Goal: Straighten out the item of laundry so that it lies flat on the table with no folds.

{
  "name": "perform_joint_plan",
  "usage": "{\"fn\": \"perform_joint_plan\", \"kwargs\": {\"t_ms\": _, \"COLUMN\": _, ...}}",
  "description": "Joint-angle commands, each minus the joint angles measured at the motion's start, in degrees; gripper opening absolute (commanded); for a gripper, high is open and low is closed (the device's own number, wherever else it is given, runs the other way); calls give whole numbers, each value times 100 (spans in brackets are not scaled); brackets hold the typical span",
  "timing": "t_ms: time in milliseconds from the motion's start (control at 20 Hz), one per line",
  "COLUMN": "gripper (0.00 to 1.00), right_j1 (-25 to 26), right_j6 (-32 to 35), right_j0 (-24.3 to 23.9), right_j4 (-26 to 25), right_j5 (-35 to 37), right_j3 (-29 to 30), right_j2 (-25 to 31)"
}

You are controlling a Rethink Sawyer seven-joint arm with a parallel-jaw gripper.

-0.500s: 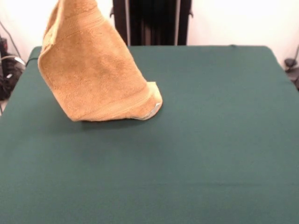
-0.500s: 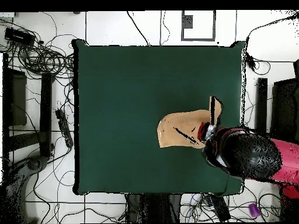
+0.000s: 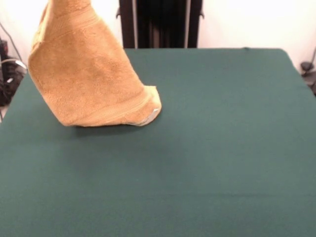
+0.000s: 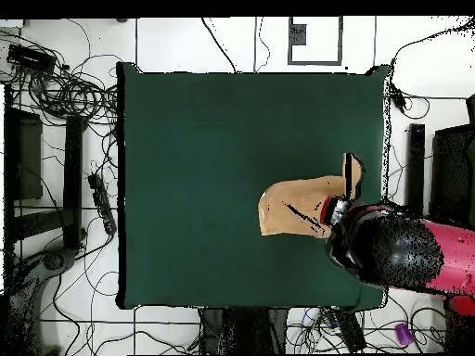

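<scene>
Front view: 1 towel (image 3: 89, 79) — hoisted by its top, lower hem brushing the table (image 3: 222, 158) near 1 side edge — gripper (image 4: 336, 211) hidden under the arm, grip state not discernible; best drawn slowly inboard so it unrolls without folds.

Towel (image 3: 89, 74) – nubby terry; table (image 3: 222, 148) – matt cloth.

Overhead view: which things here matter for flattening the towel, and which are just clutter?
Job:
towel, hanging lifted, lower edge at the table
green table
arm over the towel's raised end

Clutter:
floor cables
purple object on the floor
</scene>
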Motion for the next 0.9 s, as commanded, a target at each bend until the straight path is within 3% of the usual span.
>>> {"fn": "perform_joint_plan", "kwargs": {"t_ms": 50, "gripper": 0, "right_j1": 325, "right_j6": 1138, "right_j0": 980, "right_j4": -178, "right_j5": 399, "right_j3": -198, "right_j2": -359}}
{"fn": "perform_joint_plan", "kwargs": {"t_ms": 900, "gripper": 0, "right_j1": 1731, "right_j6": 2683, "right_j0": 2981, "right_j4": 19, "right_j5": -1217, "right_j3": -979, "right_j2": -2145}}
